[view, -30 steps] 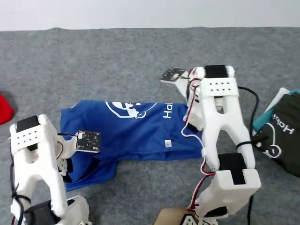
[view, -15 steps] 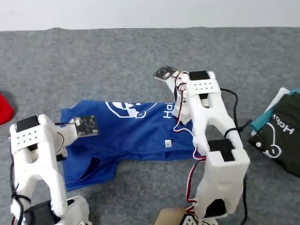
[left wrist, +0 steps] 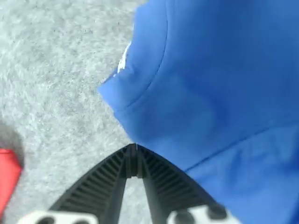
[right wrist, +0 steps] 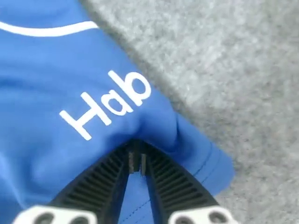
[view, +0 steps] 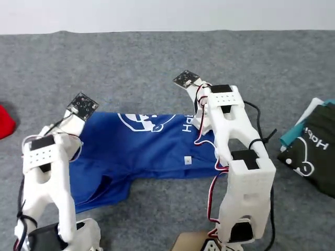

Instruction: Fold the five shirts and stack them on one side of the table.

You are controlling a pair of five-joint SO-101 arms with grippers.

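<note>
Both ends matter for a fold: my left gripper (left wrist: 132,161) sits clenched at the left corner of the blue shirt (view: 152,149), cloth caught or not I cannot tell. The shirt lies spread mid-table (view: 157,63), and my right gripper (right wrist: 135,161) pinches its puckered right hem.

Beyond the blue cotton T-shirt with white print (view: 152,149), the grey felt table top (view: 157,57) lies open. Narrower bare strips separate the shirt from the red cloth (view: 5,121) and from the dark folded shirt pile (view: 314,149). The white plastic left arm (view: 47,180) and the white plastic right arm (view: 243,157) block its near side.
</note>
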